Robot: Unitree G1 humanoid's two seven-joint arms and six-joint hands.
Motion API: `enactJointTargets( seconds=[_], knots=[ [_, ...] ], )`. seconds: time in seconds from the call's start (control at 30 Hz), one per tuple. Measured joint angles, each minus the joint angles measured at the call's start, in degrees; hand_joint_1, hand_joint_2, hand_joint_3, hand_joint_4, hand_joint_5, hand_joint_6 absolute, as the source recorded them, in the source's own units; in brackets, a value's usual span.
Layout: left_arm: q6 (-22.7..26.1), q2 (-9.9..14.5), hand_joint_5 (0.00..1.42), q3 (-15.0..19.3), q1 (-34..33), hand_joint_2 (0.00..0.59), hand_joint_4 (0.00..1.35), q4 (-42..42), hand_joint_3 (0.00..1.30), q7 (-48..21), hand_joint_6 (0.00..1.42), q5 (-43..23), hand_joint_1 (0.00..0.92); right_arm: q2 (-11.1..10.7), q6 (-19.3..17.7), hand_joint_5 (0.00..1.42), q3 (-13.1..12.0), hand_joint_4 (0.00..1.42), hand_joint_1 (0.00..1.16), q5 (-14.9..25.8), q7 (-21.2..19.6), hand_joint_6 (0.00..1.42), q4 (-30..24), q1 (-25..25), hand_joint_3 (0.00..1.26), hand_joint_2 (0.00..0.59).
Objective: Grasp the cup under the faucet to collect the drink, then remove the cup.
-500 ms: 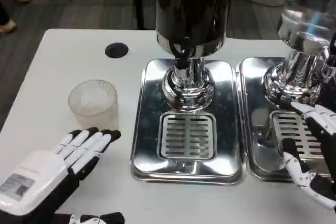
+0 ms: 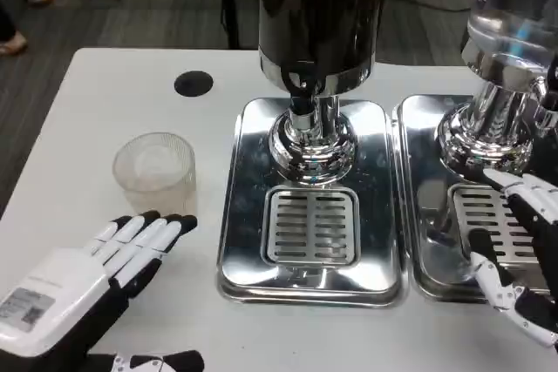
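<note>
The cup (image 2: 154, 172) stands upright on the tabletop (image 2: 105, 111), left of the dispenser (image 2: 318, 50) and its tray (image 2: 309, 206). The left hand (image 2: 83, 280) hovers just in front of it, fingers released and holding nothing. The right hand (image 2: 523, 250) hovers over the second tray (image 2: 418, 215), fingers spread, holding nothing.

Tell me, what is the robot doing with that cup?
It is not holding anything right now. The clear cup stands empty on the white table, left of the dark drink dispenser and not under its faucet. The left hand hovers open near the cup, fingers pointing at it without touching. The right hand sits open over the second dispenser's tray. So no drink has been poured.
</note>
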Motion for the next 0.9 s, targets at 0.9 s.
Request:
enactJointTargets(
  seconds=[0.9],
  knots=[
    [8.49, -3.21, 0.03, 2.13, -14.15, 0.041, 0.00, 10.82, 0.00, -1.92, 0.10, -11.65, 0.000, 0.41, 0.12, 0.21, 0.11, 0.25, 0.45, 0.26, 1.25, 0.23, 1.08, -2.43, 0.26, 0.484]
  ],
)
